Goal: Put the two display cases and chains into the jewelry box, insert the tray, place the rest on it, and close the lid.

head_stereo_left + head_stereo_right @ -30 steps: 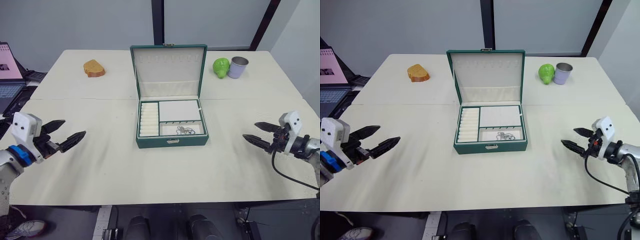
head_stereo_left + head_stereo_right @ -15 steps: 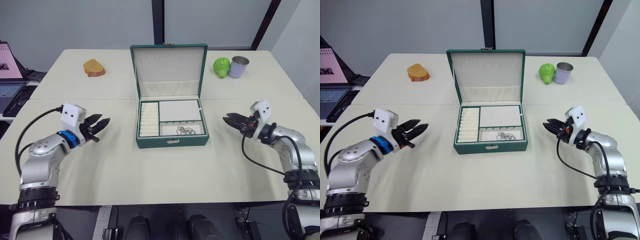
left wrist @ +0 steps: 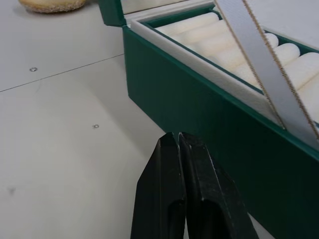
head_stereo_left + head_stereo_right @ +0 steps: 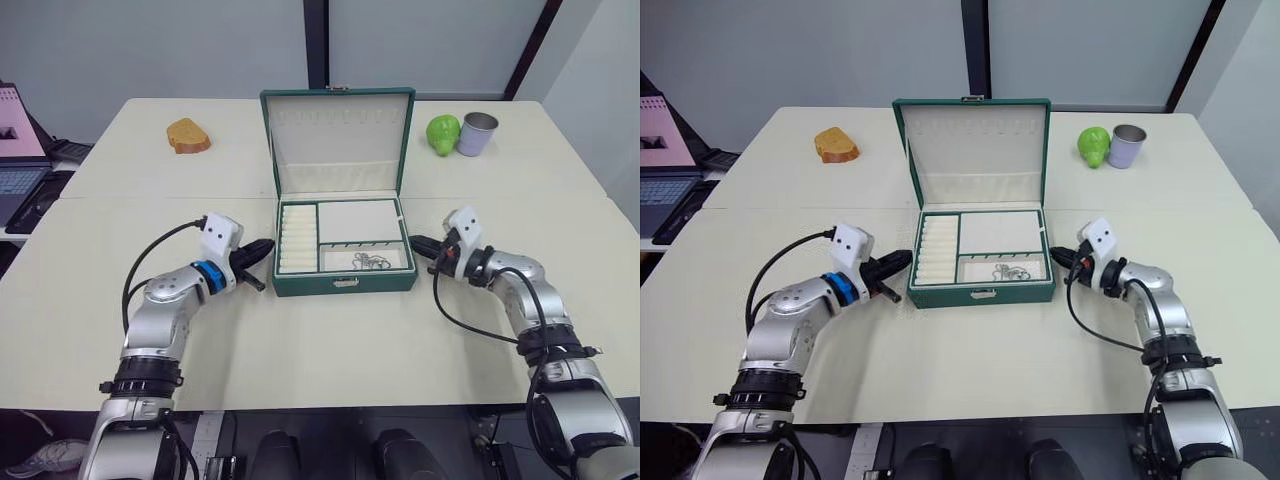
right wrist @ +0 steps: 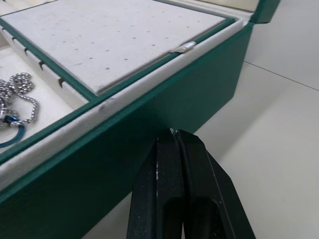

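Flanking your jewelry box (image 4: 345, 283), L claw (image 4: 262, 247) & R claw (image 4: 418, 242) are sitting pinched closed, empty, near its side walls; lid (image 4: 338, 140) is standing up.

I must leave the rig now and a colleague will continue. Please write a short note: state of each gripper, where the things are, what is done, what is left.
Left gripper: fingers shut, empty, beside the left wall of the jewelry box.
Right gripper: fingers shut, empty, beside the box's right wall.
Box sits mid-table; lid stands open.
Tray is already inserted; a clump of chains lies in its front compartment.
Left: close the lid. Whether the display cases lie under the tray cannot be seen.
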